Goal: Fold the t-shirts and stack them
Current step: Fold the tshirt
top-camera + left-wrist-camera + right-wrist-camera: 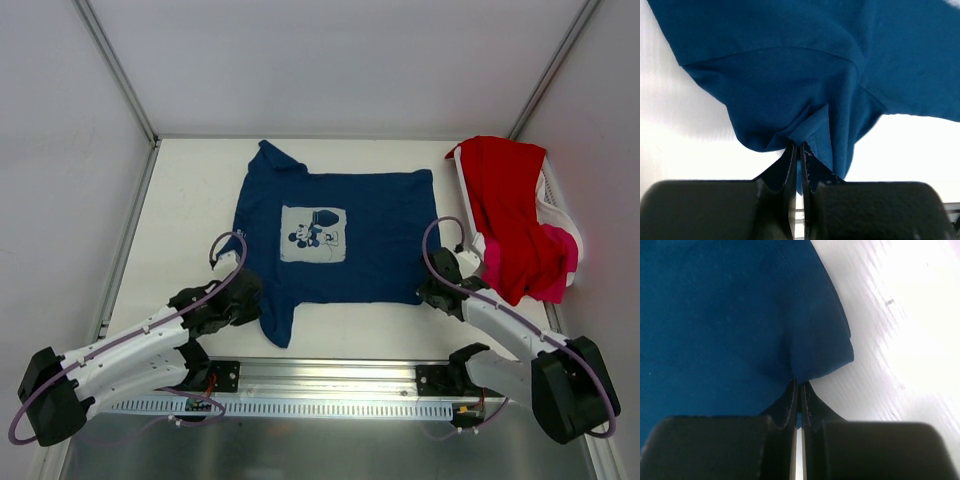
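At the desk's 8 o'clock, the left hand sits on the near left edge of the navy blue t-shirt. Its fingers are pinched tight on a small pleat of the cloth beside a curved seam, which shows clearly in the left wrist view. A sleeve hangs toward 6 o'clock just beside that hand. The shirt lies spread flat across the middle of the desk, its pale square cartoon-mouse print facing up and another sleeve pointing to 11 o'clock. At the shirt's 5 o'clock corner, the right hand is clamped on the stitched hem corner, fingers closed with cloth between them. At the desk's 3 o'clock stands a white plastic basket. The red t-shirt is draped over its rim, and the bright pink t-shirt peeks out beneath the red one.
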Robot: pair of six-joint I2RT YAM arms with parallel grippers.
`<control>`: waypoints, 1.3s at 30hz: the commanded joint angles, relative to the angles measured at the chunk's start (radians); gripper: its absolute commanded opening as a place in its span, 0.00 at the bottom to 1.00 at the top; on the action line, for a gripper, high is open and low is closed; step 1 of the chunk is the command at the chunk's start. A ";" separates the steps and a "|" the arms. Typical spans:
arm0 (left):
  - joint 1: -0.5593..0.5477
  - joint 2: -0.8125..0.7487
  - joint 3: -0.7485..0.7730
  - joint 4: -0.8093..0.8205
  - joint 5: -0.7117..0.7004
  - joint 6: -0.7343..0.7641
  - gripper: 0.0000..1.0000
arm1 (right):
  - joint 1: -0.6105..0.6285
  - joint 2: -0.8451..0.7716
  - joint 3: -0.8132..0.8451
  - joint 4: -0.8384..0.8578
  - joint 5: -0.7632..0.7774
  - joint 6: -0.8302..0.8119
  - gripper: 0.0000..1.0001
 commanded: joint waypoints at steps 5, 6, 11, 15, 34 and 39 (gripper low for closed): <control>-0.012 -0.028 0.131 -0.030 -0.056 0.090 0.00 | 0.046 -0.224 -0.014 -0.278 -0.033 0.043 0.01; -0.012 -0.029 0.141 -0.033 -0.067 0.099 0.00 | 0.068 -0.255 0.005 -0.308 -0.019 0.050 0.00; -0.012 0.027 0.233 -0.034 -0.092 0.165 0.00 | 0.083 -0.391 0.081 -0.446 0.036 0.041 0.01; -0.010 0.094 0.292 -0.033 -0.137 0.211 0.00 | 0.083 -0.378 0.137 -0.451 0.075 0.014 0.00; 0.305 0.264 0.391 0.110 -0.141 0.409 0.00 | 0.005 -0.016 0.236 -0.273 0.141 -0.066 0.01; 0.326 0.341 0.425 0.167 -0.145 0.412 0.00 | -0.013 0.064 0.296 -0.245 0.164 -0.089 0.00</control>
